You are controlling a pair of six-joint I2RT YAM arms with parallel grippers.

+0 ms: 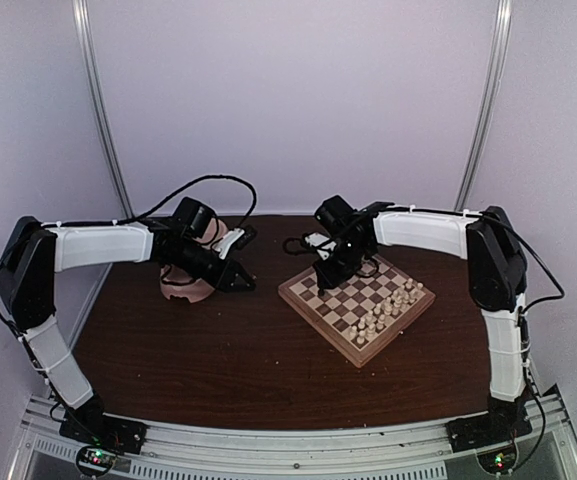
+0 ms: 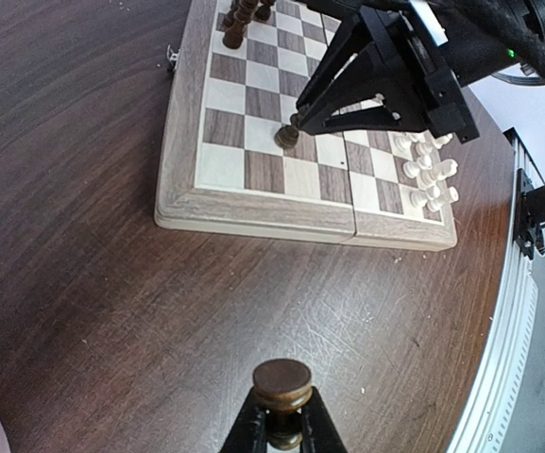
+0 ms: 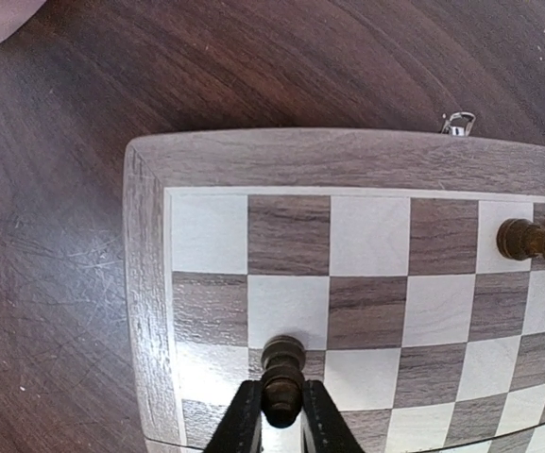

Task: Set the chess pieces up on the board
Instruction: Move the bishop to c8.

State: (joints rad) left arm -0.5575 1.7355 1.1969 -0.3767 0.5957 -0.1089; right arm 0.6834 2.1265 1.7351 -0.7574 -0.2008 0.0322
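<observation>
Top view: the board (image 1: 356, 300) sits at 3 o'clock on the table. The right gripper (image 1: 326, 278) is over its 10 o'clock edge, and the left gripper (image 1: 236, 278) is beside a pink bowl (image 1: 183, 290).
Left wrist: the left gripper grasps a round-topped dark piece (image 2: 282, 379).
Right wrist: the right gripper pinches a small dark piece (image 3: 282, 363) near the board's 9 o'clock border.

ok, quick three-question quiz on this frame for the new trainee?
1. True or false: the left gripper is empty.
2. The right gripper pinches a dark chessman over: A) the board B) the pink bowl C) bare table.
3. What colour are the pieces grouped along the board's right side in the top view?
Key: 1 false, it holds a dark piece; 2 A; 3 cream.
</observation>
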